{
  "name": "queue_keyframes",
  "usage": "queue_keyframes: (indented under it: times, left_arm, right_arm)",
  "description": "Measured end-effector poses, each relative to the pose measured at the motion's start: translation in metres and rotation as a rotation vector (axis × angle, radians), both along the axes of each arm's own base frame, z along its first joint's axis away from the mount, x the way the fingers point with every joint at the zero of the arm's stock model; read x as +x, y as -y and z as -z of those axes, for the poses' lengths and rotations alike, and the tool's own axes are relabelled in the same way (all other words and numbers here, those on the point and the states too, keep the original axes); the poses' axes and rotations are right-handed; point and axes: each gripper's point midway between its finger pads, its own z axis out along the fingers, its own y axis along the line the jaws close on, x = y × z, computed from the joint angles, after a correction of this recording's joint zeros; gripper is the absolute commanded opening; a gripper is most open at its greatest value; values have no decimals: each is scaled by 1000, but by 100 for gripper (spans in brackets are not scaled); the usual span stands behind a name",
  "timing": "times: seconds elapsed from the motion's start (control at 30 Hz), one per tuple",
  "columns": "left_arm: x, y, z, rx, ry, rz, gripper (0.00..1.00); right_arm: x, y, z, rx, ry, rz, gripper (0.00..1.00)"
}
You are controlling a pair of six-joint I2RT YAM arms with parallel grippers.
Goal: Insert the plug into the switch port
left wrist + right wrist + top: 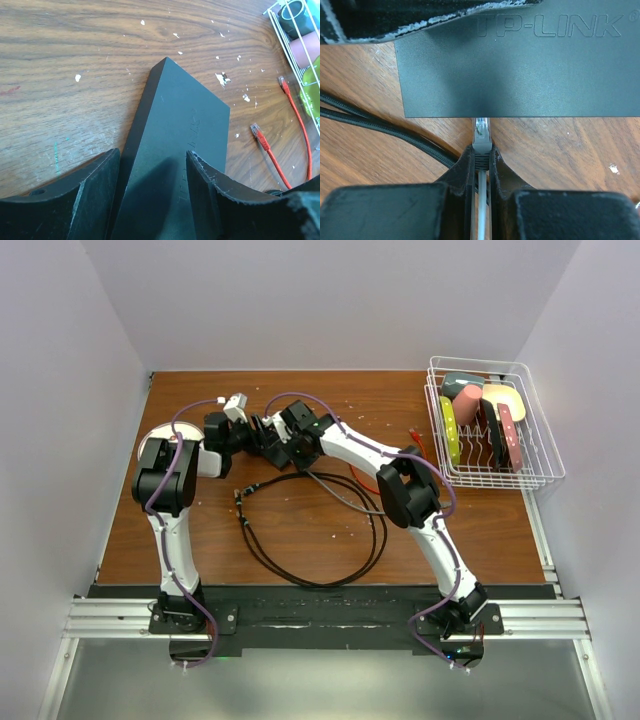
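The switch is a flat black box lying on the wooden table, with TP-LINK lettering on its top. My left gripper stands over one end of it, jaws apart; one finger is beside the box's long side and the other is over its top face. My right gripper is shut on a grey plug with a clear tip. The tip meets the switch's near edge. The switch port faces away from the camera, so I cannot tell how deep the plug sits. Both grippers meet at the table's back.
A black cable loops across the middle of the table, and strands of it run beside the switch. A red cable with clear plugs lies right of the switch. A white wire basket with coloured items stands at the back right.
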Motion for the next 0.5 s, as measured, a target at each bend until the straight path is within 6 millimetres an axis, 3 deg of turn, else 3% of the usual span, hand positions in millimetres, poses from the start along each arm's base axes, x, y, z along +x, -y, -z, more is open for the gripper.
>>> queue_keyframes:
  times: [0.5]
  left_arm:
    - [0, 1, 1, -1, 1, 5, 58]
  right_arm:
    - [1, -1, -1, -17, 15, 6, 0]
